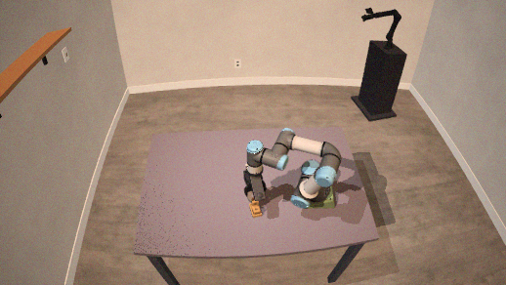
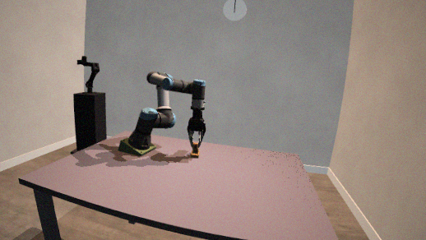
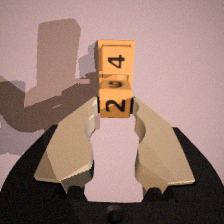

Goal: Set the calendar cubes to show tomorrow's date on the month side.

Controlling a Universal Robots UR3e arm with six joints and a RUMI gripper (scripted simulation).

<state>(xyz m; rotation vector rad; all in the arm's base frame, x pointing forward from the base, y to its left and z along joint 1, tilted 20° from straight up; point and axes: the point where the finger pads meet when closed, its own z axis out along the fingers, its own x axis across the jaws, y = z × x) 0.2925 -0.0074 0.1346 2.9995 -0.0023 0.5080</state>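
My gripper point(image 3: 115, 97) point(image 1: 255, 196) point(image 2: 196, 145) points down and is shut on an orange calendar cube point(image 3: 115, 106), whose face towards the wrist camera reads 2. It hangs just above the small orange calendar tray point(image 1: 254, 216) point(image 2: 195, 154) on the table. Beyond the held cube, a second orange cube point(image 3: 116, 59) shows a 4 on its upper face. Between the two, a darker orange face point(image 3: 116, 84) reads 9; I cannot tell what it belongs to. The tray's side with the month's name is too small to read in the top and exterior views.
The arm's green base point(image 1: 328, 201) point(image 2: 132, 148) stands on the mauve table point(image 1: 195, 195) point(image 2: 247, 193), right of the tray in the top view. A black pedestal point(image 1: 381, 80) point(image 2: 89, 119) with a second arm stands on the floor, away from the table.
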